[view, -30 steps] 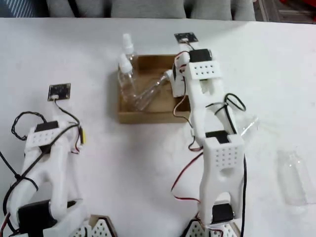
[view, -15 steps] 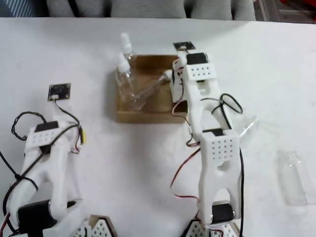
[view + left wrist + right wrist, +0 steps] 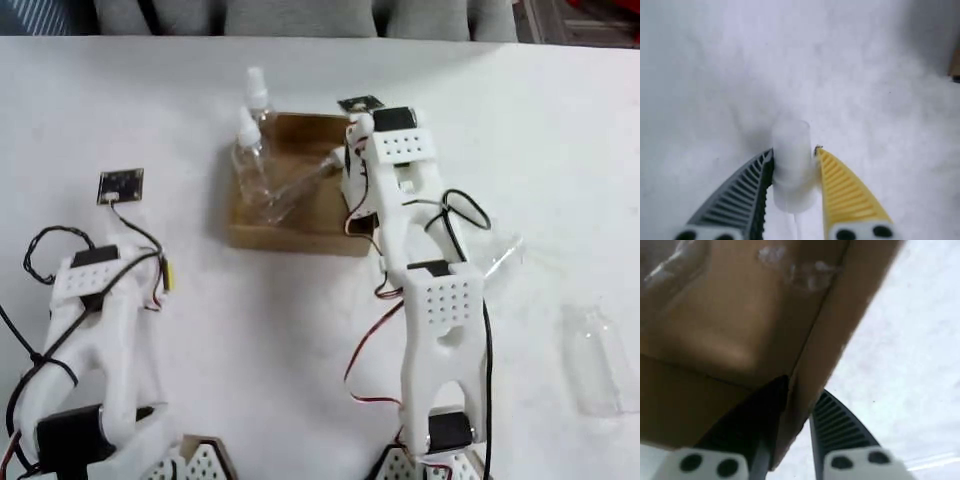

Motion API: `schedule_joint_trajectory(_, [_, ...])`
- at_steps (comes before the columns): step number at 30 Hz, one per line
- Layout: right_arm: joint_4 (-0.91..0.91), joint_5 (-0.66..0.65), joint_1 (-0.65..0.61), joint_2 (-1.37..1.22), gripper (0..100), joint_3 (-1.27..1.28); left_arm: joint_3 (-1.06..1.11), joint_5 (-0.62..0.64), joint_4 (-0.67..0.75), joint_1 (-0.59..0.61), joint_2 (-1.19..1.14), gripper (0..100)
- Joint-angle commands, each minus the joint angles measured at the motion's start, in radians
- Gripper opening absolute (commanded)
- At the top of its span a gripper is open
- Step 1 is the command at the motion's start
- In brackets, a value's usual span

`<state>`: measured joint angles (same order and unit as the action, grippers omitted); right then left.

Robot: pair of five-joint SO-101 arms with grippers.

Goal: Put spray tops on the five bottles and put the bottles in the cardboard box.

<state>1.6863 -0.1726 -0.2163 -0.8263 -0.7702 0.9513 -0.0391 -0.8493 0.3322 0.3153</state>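
High view: the right arm hides the right wall of the cardboard box. Right wrist view: the box interior and the bottles are blurred. Left wrist view: the thin tube of the spray top runs off the frame edge.

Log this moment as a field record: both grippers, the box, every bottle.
left gripper: shut on spray top, over the table
right gripper: shut on cardboard box, clamping its right wall, one finger inside and one outside
in box: diagonal bottle lying across the floor; upright bottles, two with tops on, at the left side
outside box: loose bottle lying on the table beyond the right arm, no top seen on it
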Motion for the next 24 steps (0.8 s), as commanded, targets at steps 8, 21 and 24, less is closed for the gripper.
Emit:
schedule_joint_trajectory(8, [0.021,-0.087,-0.008,0.019,4.9,0.021,-0.006,-0.012,0.021,-0.008,0.045,2])
schedule_joint_trajectory(21, [0.039,-0.017,-0.004,0.240,17.3,0.029,-0.006,-0.012,0.021,-0.008,0.045,2])
schedule_joint_trajectory(24, [0.039,0.106,0.008,0.323,17.3,0.028,-0.006,-0.012,0.021,-0.008,0.045,2])
